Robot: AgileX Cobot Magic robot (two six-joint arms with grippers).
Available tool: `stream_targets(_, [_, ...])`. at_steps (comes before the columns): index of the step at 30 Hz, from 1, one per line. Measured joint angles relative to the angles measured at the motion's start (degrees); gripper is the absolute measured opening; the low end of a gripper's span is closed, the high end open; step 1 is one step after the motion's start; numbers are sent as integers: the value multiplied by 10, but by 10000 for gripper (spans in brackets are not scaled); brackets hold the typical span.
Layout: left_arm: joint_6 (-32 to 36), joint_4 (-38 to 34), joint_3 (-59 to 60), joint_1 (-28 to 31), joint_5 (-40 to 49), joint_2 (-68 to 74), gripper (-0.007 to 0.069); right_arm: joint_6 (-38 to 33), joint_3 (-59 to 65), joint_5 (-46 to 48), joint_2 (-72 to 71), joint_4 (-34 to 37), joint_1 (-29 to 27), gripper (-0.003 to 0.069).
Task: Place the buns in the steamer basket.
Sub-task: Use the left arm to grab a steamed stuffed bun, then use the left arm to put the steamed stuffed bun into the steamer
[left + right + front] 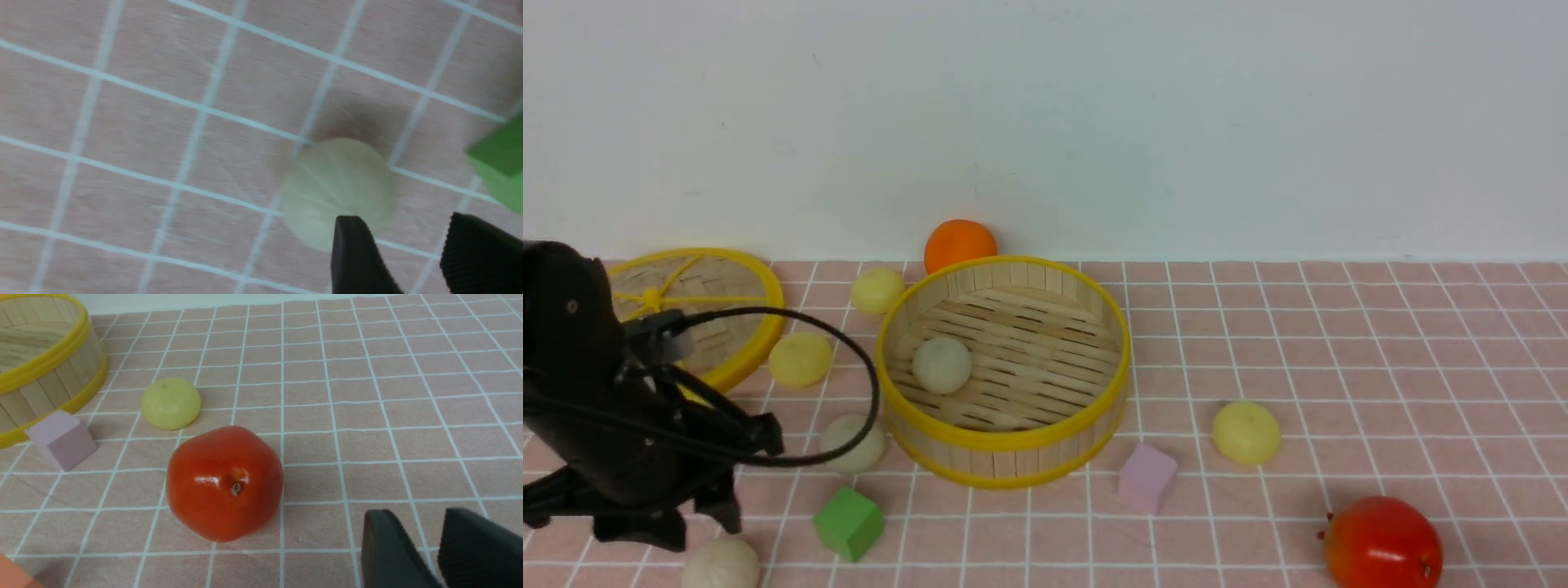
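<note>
Little of the task is done. Of the six buns, only one off-white bun is seen inside the steamer basket, lying on its slatted floor. The other five are left out on the table. A yellow bun and another yellow bun are found between the basket and the lid. A second off-white bun is set just beside the basket's near left wall, and a third yellow bun lies off to its right. The last off-white bun is at the near left edge. The left hand is held low just beside it, jaws parted and nothing between them, so this bun is not yet gripped. The right hand is open and empty near the red fruit.
</note>
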Motion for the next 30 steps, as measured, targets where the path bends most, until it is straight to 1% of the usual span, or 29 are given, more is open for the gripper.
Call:
stream_targets(7, [1,-7,0,0,-2,36,344,0,0,0,0,0,0,239])
stream_targets(14, [1,1,0,0,-23,73,338,0,0,0,0,0,0,239])
stream_targets(17, [4,4,0,0,-23,74,300,0,0,0,0,0,0,239])
stream_targets(18, [9,4,0,0,-23,74,267,0,0,0,0,0,0,239])
stream_targets(20, [16,4,0,0,-23,74,233,0,0,0,0,0,0,239])
stream_targets(21, [19,4,0,0,-20,74,183,0,0,0,0,0,0,239])
stream_targets(23, [20,6,0,0,-16,74,136,0,0,0,0,0,0,239])
stream_targets(24, [22,7,0,0,-14,73,80,0,0,0,0,0,0,239])
stream_targets(25, [23,9,-1,0,-11,71,55,0,0,0,0,0,0,239])
stream_targets(26, [24,9,-1,0,-11,71,49,0,0,0,0,0,0,239])
stream_targets(27, [26,16,-5,0,1,64,16,0,0,0,0,0,0,239])
stream_targets(30, [27,25,-24,0,27,45,15,0,0,0,0,0,0,239])
